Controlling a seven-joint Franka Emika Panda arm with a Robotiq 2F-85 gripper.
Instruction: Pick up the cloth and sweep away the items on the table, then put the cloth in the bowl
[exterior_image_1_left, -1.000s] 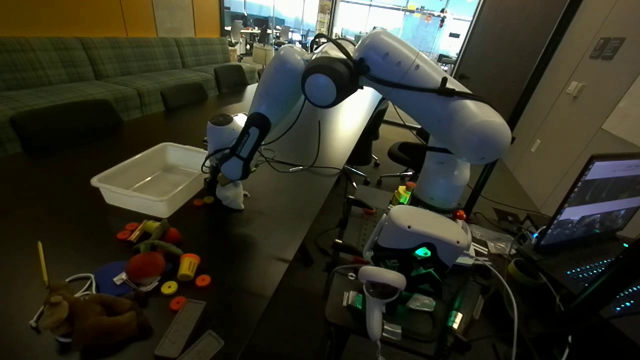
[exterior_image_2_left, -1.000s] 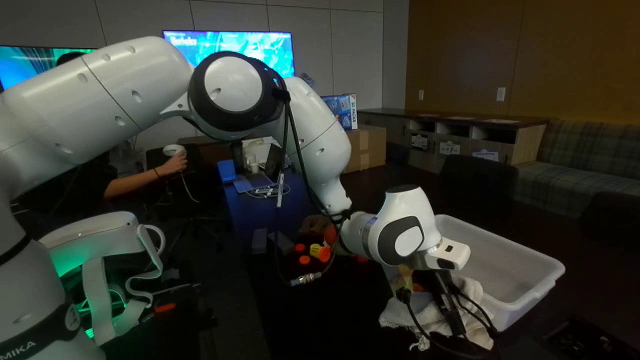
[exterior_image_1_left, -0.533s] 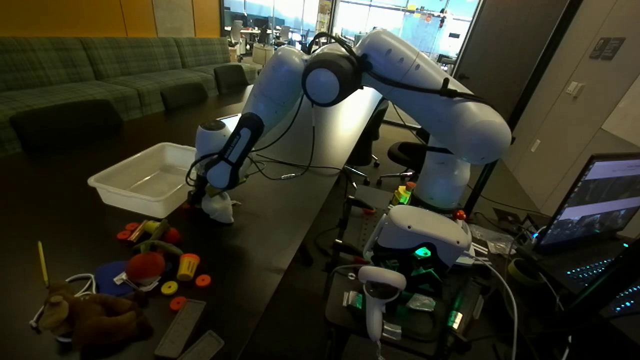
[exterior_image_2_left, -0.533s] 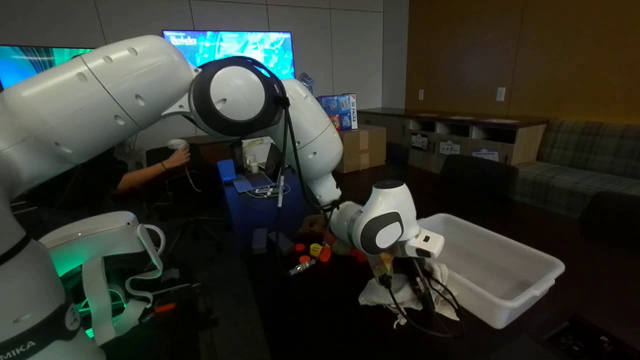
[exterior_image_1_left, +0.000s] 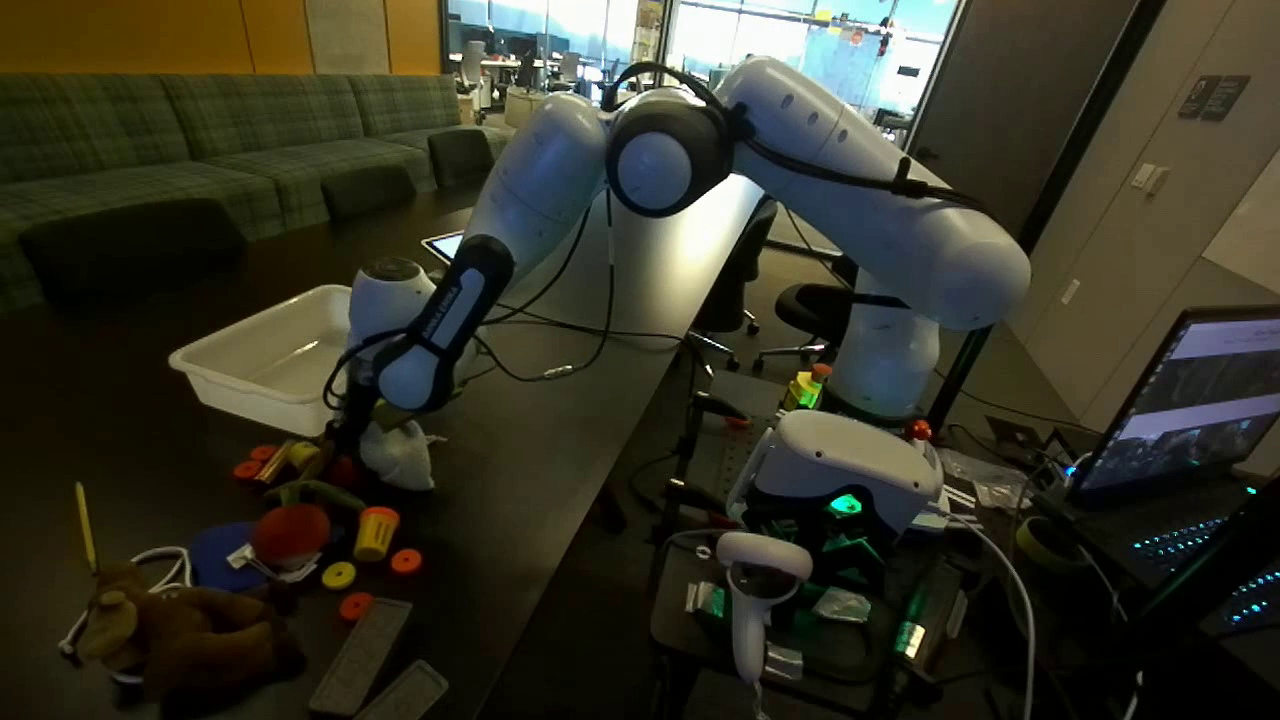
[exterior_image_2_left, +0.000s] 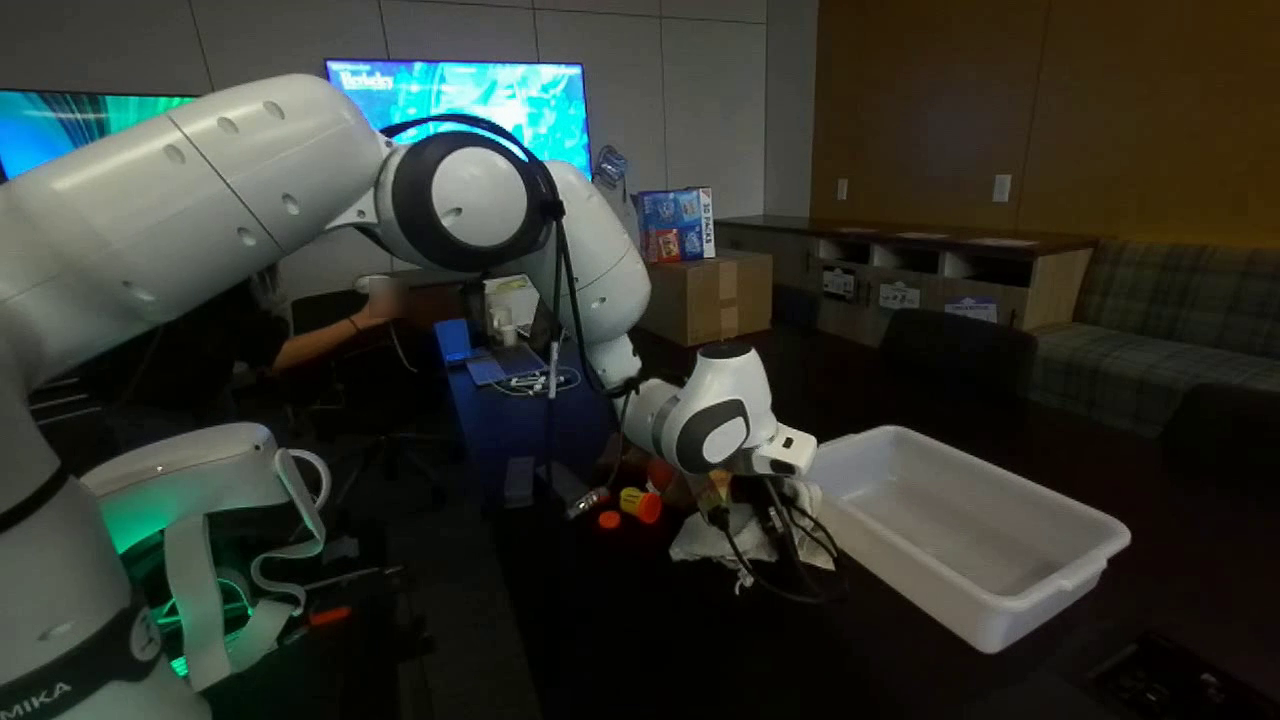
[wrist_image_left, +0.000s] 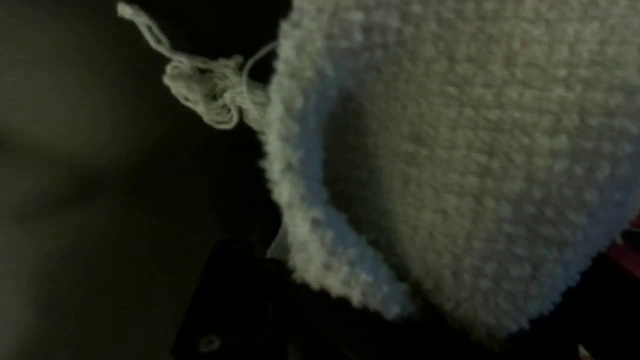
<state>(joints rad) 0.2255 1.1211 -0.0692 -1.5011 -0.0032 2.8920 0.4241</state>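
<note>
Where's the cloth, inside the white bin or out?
Out. In both exterior views, the cloth is down beside the white bin, outside its walls.

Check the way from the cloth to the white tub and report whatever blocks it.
All that visibly stands in the way is the raised side of the white tub; the cloth will probably need lifting over it. No loose item shows between them, though part of the gap is hidden.

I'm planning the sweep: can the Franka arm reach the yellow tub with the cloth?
Probably yes: the fingers hold the cloth close to the yellow tub, and in both exterior views nothing appears to stand between them.
</note>
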